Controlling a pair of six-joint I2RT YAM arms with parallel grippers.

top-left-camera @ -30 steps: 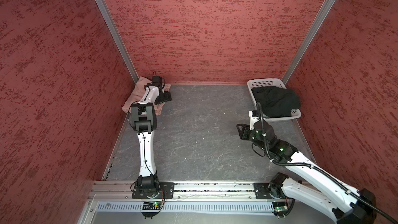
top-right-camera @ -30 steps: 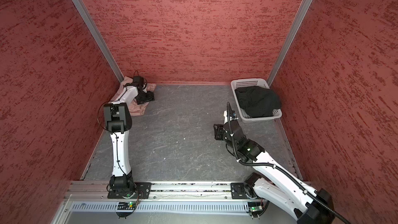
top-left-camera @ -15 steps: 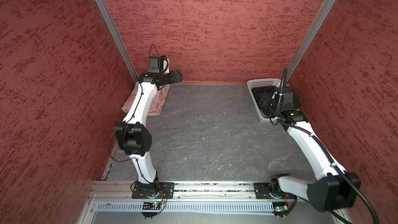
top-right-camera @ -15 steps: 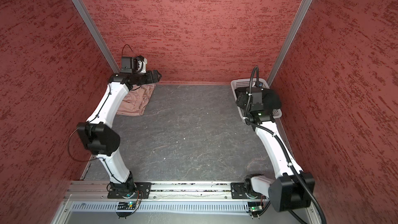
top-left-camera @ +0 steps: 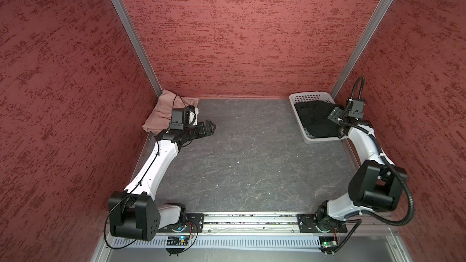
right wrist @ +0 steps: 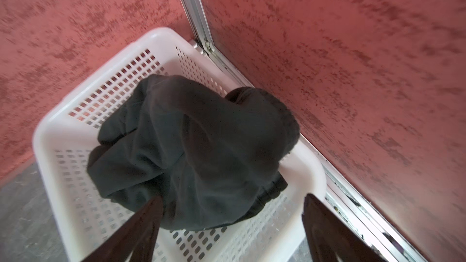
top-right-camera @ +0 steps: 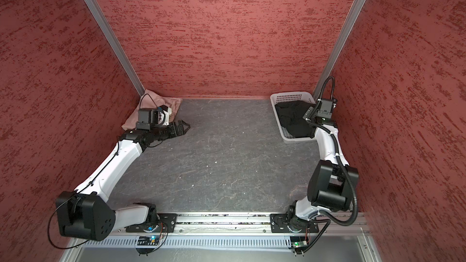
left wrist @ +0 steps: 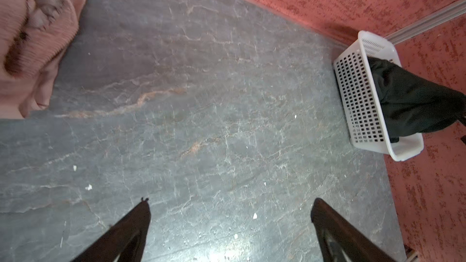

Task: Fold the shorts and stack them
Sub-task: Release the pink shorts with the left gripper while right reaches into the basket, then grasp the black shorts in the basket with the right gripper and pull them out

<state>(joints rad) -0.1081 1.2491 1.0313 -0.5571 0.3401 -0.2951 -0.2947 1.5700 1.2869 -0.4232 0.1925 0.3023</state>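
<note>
walls (top-left-camera: 252, 34): red, mottled | floor (top-left-camera: 252, 160): grey veined slab | corners: aluminium posts (top-left-camera: 131, 36)

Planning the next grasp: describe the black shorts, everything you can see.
The black shorts are a soft, matte, fleece-looking pair, bunched into a rumpled, unfolded heap. A gathered elastic waistband shows on the side nearest the wall. They lie in the white perforated basket in the far right corner, mounding above its rim and overlapping its wall-side edge. The right pincer stands open just above; whether a finger touches the fabric is unclear.
</note>
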